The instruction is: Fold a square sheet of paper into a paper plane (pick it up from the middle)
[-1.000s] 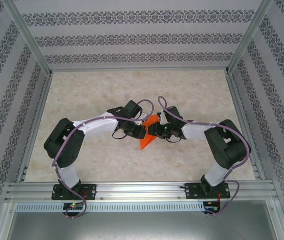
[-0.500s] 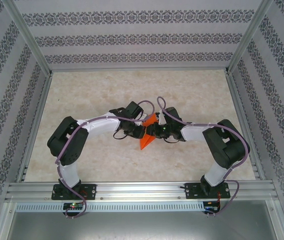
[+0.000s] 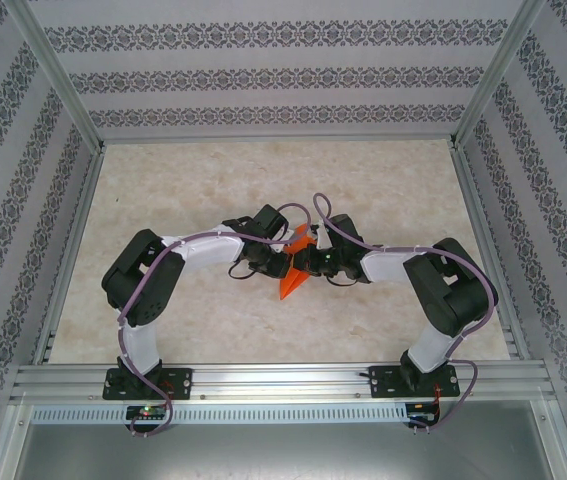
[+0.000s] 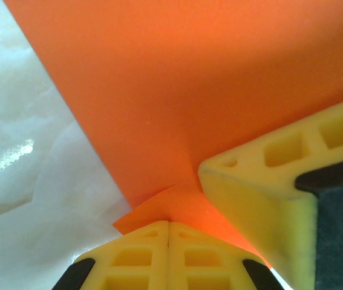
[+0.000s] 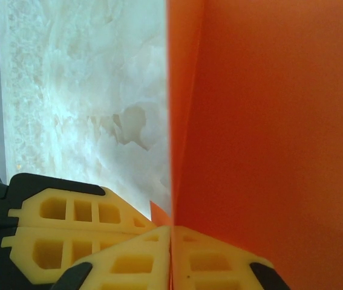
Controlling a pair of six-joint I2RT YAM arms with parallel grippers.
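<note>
The orange sheet of paper [image 3: 290, 280], folded into a narrow pointed shape, is held up off the table at its middle, tip toward the near edge. My left gripper [image 3: 280, 262] reaches it from the left and my right gripper [image 3: 302, 262] from the right, tips almost meeting. In the left wrist view the paper [image 4: 207, 90] spreads out from my left gripper [image 4: 169, 225], whose yellow fingers are shut on a corner of it. In the right wrist view the paper [image 5: 268, 121] stands edge-on from my right gripper [image 5: 171, 231], shut on it.
The marbled table [image 3: 213, 180] lies bare around the arms, fenced by aluminium rails [image 3: 273, 141] and patterned walls. In the left wrist view the other gripper's yellow finger [image 4: 262, 181] crowds the right side; in the right wrist view the other gripper's finger [image 5: 68, 232] sits low left.
Both grippers have closed on the paper over the last second. The left arm's elbow has swung right, toward the centre. The paper has barely shifted.
</note>
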